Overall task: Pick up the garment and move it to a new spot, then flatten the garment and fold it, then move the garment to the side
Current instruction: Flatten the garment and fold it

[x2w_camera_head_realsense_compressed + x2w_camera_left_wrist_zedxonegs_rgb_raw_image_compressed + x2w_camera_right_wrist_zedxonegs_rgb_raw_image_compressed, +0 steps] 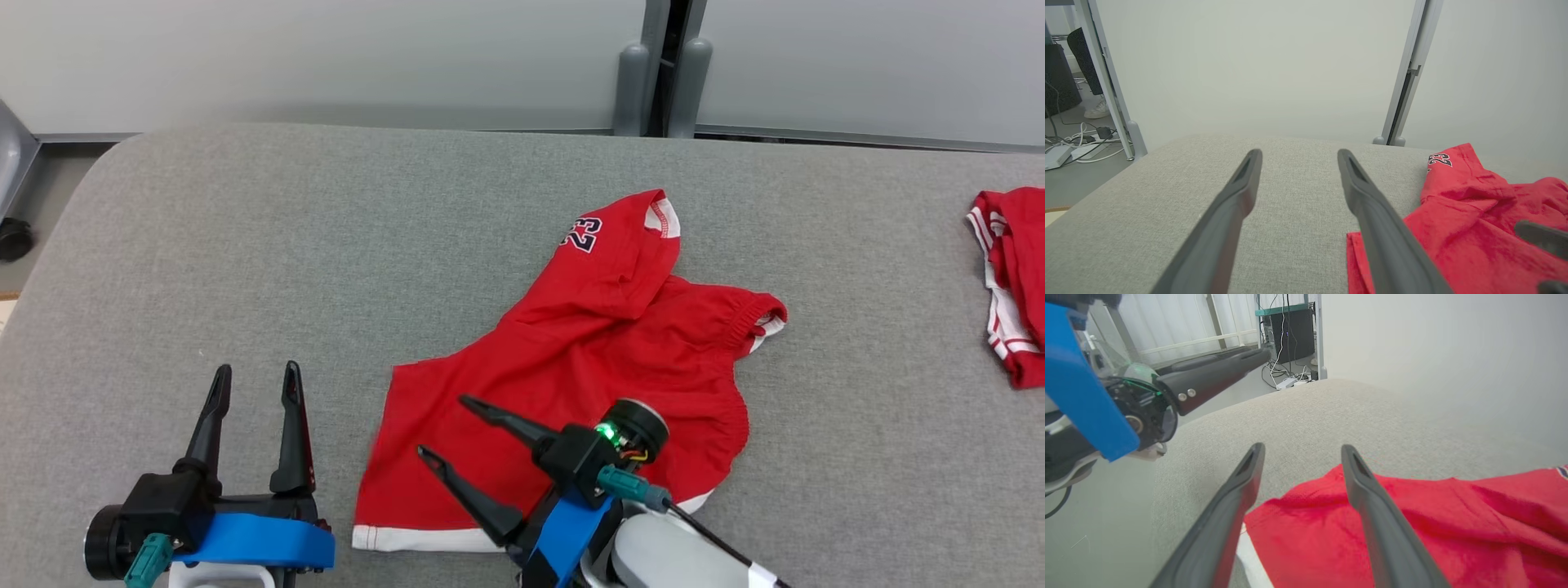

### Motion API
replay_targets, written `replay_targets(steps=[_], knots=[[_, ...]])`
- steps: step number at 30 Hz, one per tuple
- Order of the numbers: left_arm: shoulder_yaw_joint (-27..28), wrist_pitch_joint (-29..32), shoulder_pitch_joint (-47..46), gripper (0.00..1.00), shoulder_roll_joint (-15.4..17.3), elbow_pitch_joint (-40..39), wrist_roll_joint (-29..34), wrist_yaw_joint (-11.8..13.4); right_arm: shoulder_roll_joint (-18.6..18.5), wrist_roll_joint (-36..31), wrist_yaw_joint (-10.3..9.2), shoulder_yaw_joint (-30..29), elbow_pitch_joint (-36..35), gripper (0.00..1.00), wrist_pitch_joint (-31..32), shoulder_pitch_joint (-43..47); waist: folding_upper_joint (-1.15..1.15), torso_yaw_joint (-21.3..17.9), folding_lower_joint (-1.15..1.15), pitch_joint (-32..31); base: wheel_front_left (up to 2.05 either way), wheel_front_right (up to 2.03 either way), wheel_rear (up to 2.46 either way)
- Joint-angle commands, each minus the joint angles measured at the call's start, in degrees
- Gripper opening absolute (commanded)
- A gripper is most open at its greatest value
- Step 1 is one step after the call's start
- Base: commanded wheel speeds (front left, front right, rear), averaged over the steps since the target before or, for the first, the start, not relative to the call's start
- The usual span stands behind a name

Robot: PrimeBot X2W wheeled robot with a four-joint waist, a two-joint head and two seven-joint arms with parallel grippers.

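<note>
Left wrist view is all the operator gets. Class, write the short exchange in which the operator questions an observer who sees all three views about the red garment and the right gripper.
Operator: I see the red garment beside the left gripper. Is the right gripper holding it?
Observer: No. It is open over the garment's near left part, jaws apart with nothing between them.
Operator: Is anything else on the table?
Observer: Yes. A second red garment with white stripes lies at the table's far right edge, apart from the first.
</note>
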Motion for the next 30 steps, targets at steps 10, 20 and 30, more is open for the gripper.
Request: replay_targets(steps=[10,20,30], knots=[[1.2,-0.2,0.7,1.00,0.2,-0.5,0.7,0.0,-1.4,-7.5,-0.02,-19.4,-2.3,1.00,-0.1,3.1,0.00,-3.4,0.00,-1.3,0.00,0.00,0.00],[1.1,-0.2,1.5,1.00,0.2,-0.9,0.9,-0.1,-6.6,-11.6,-0.02,-33.0,-5.3,1.00,-0.1,12.8,0.00,-5.5,0.00,-1.7,0.00,0.00,0.00],[0.5,-0.2,1.0,1.00,0.2,-0.7,0.7,-0.4,-6.4,-12.0,-0.02,-34.4,0.6,1.00,-0.1,16.5,0.00,-5.2,0.00,-1.0,0.00,0.00,0.00]])
